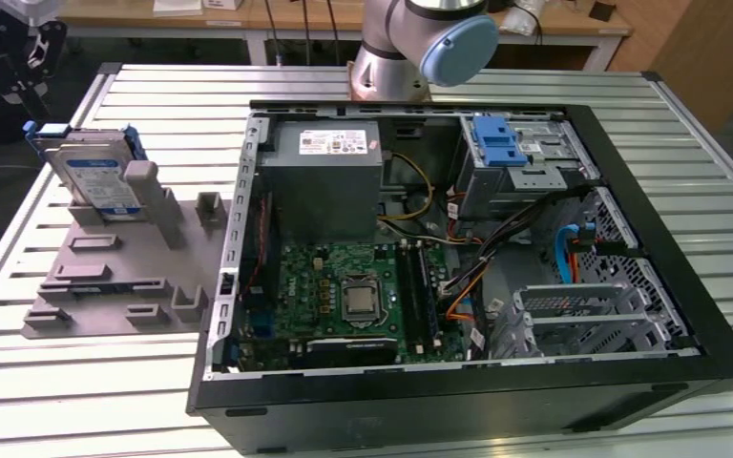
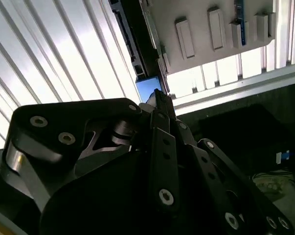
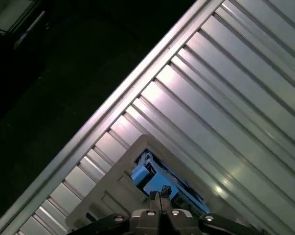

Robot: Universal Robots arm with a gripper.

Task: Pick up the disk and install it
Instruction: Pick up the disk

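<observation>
The disk (image 1: 93, 172) is a silver hard drive with a blue-and-white label in a blue carrier frame. It stands on edge in a grey holder (image 1: 112, 277) on the table, at the exterior view's left. My gripper (image 1: 19, 81) hangs just above and behind it, near the table's far left corner. In both wrist views the black fingers meet at their tips with nothing between them. Beyond the gripper's tips (image 3: 160, 198) the disk (image 3: 146, 172) shows close below as a blue patch. The second wrist view shows the gripper (image 2: 159, 97) just beside the disk's blue edge (image 2: 149, 89).
An open black computer case (image 1: 672, 239) lies on the slatted metal table (image 1: 150, 86), right of the holder. Inside are a green motherboard (image 1: 354, 296), a grey power supply (image 1: 328, 172), a drive bay with a blue latch (image 1: 500, 143) and a metal cage (image 1: 583, 315). The arm's base (image 1: 405, 57) stands behind the case.
</observation>
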